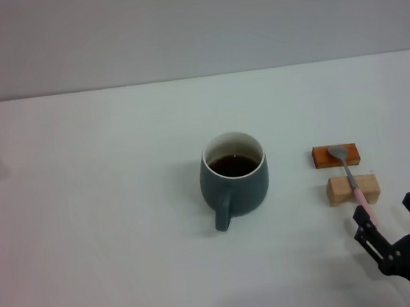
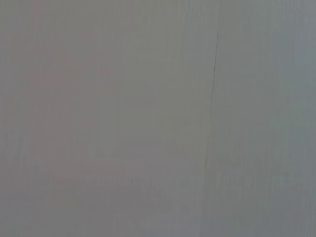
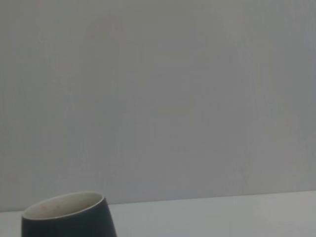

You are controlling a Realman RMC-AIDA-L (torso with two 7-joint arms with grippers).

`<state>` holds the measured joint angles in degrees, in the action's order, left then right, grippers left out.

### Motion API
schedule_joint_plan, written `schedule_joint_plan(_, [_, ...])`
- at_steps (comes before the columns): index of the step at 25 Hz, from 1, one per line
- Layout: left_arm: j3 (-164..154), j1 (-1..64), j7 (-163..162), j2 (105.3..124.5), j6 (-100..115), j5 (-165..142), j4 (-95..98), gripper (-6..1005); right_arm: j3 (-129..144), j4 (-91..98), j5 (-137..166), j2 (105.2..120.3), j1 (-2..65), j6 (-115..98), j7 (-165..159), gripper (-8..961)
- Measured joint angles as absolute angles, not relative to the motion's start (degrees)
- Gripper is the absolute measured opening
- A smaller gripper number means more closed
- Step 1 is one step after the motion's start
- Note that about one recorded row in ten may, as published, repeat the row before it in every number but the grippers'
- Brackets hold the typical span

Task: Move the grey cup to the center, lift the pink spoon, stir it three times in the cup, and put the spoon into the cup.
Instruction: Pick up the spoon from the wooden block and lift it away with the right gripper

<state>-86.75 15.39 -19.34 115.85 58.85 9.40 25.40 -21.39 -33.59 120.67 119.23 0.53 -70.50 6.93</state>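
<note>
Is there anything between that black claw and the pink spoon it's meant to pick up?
Nothing visible. The right gripper, open, sits just short of the pink spoon's handle end. The spoon lies across two blocks beside the grey cup.

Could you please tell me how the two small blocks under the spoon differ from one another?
The orange-brown block is flat and dark, while the pale wooden block is thicker and light. The orange-brown block lies farther from the robot and carries the bowl of the pink spoon; the pale wooden block lies nearer and props its handle. Both sit on the white table, right of the grey cup, ahead of the right gripper.
</note>
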Motion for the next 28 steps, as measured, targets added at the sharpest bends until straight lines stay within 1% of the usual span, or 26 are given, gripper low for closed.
schedule_joint_plan(20, [-87.01,15.22,-19.29,116.64,59.54,9.4,25.37,-2,-21.68,-32.21,120.49,119.39,4.97,-66.43,3.13,818])
schedule_joint_plan(28, [-87.1,15.21,-19.32,116.42,59.88,9.4,25.35,-2,-21.24,-31.67,116.28,119.63,6.02,-66.57,2.98,818])
